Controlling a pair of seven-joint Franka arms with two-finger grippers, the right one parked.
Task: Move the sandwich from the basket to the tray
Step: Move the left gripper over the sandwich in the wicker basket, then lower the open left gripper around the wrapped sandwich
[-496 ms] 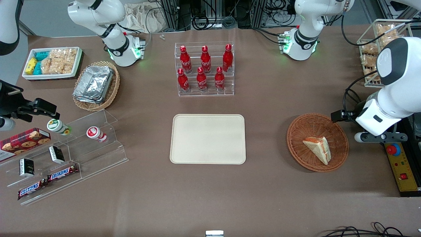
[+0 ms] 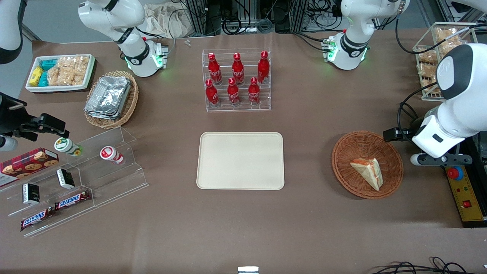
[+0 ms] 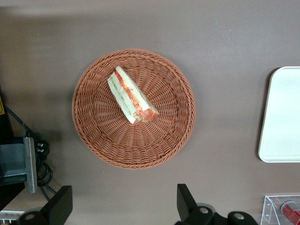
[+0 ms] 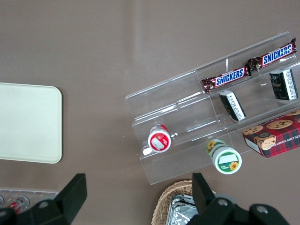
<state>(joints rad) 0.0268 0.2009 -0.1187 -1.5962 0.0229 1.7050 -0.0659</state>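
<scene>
The sandwich (image 2: 368, 172) is a pale bread wedge with red-orange and green filling, lying in the round reddish-brown basket (image 2: 346, 152) toward the working arm's end of the table. In the left wrist view the sandwich (image 3: 131, 97) sits a little off the middle of the basket (image 3: 93, 136). My gripper (image 3: 124, 207) hangs open above the bare table just outside the basket's rim, with nothing between its black fingers (image 3: 186, 201). The cream tray (image 2: 240, 160) lies flat at the table's middle with nothing on it.
A clear rack of red bottles (image 2: 237, 80) stands farther from the front camera than the tray. A yellow control box (image 2: 465, 194) lies beside the basket at the table's edge. An oval basket of foil containers (image 2: 110, 98) and clear snack shelves (image 2: 76, 179) lie toward the parked arm's end.
The working arm has shifted only very slightly. The sandwich, basket and tray have not moved.
</scene>
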